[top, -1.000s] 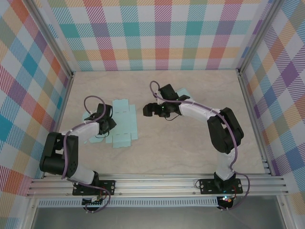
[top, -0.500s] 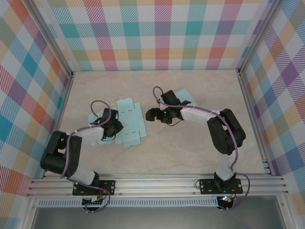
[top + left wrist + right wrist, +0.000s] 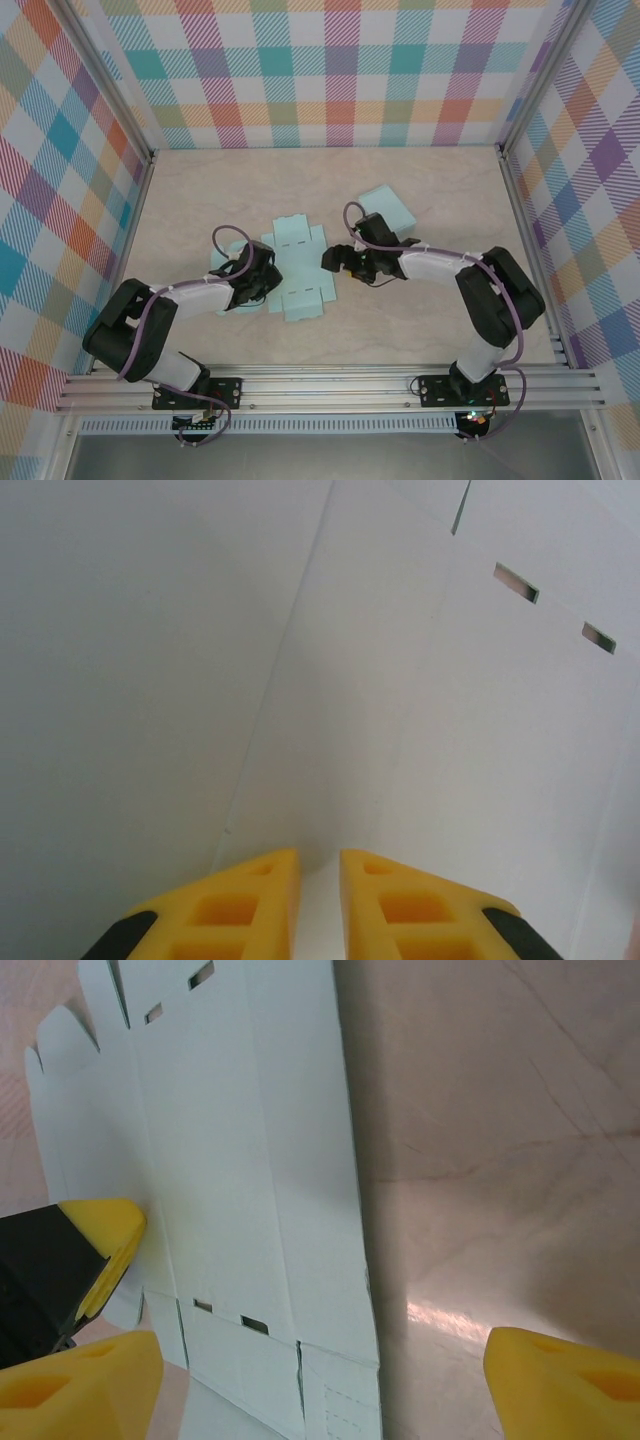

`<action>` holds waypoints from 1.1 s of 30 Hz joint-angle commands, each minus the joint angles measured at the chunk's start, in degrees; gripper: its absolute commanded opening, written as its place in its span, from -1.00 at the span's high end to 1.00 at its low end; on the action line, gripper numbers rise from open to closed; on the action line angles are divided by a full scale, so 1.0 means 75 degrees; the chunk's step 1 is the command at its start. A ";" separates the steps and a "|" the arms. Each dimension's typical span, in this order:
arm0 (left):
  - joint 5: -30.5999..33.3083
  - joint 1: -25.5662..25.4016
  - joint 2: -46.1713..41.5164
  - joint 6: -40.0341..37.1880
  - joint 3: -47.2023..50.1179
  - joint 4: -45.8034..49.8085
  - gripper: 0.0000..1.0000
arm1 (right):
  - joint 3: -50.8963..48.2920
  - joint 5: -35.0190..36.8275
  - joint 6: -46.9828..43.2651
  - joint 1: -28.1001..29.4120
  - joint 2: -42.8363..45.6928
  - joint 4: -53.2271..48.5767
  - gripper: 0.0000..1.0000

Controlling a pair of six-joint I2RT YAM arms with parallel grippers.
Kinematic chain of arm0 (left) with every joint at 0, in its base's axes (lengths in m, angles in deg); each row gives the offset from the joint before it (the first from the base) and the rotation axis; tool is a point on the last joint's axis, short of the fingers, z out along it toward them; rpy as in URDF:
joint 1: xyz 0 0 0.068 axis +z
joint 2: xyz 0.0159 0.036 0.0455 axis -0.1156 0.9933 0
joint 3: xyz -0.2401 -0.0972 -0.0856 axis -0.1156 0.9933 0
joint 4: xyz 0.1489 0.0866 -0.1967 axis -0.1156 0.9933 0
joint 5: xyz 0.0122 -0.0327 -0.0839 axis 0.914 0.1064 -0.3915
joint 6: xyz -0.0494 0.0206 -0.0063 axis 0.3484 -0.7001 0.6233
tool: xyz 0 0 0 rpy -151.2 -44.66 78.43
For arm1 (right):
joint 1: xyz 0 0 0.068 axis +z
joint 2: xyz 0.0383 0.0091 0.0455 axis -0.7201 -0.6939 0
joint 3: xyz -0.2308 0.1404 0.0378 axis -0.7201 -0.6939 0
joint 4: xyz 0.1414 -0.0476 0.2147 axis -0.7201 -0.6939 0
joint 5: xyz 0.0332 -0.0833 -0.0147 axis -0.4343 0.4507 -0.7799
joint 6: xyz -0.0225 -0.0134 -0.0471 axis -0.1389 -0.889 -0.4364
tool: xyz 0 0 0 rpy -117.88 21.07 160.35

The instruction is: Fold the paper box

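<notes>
**Marbled tabletop, flat blank bracketed by both grippers**

Beige marbled table [image 3: 430,320] inside plaid walls [image 3: 330,70] is my working ground. The pale blue flat paper box blank [image 3: 300,272] lies unfolded on it between my two arms. Its long axis runs away from the bases with a slight tilt.

My left gripper [image 3: 320,875] is the one in contact. Its yellow fingers [image 3: 245,905] are drawn to a narrow slit with the sheet flat beneath the tips, so I read that as a press on the blank. The rest of the sheet, small slots [image 3: 515,582] included, spreads out ahead of those jaws.

My right gripper [image 3: 320,1350] stands spread wide and holds nothing. One long edge of the blank runs straight ahead between its jaws, with sheet toward the left jaw and bare table toward the right. I judge the coming fold turns on that edge, since the right jaws lie along it rather than across it.

I cannot see how firmly the left fingertips press on the sheet. A pale blue scrap beneath the left arm is too covered to identify. A second pale blue paper piece [image 3: 388,207] lies on the table behind the right jaws.
</notes>
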 commanded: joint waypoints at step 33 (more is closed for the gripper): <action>-0.0250 -0.0222 -0.0032 0.0593 0.0117 -0.0116 0.61 | -0.1001 -0.1262 0.1720 0.0448 -0.1234 0.4628 0.24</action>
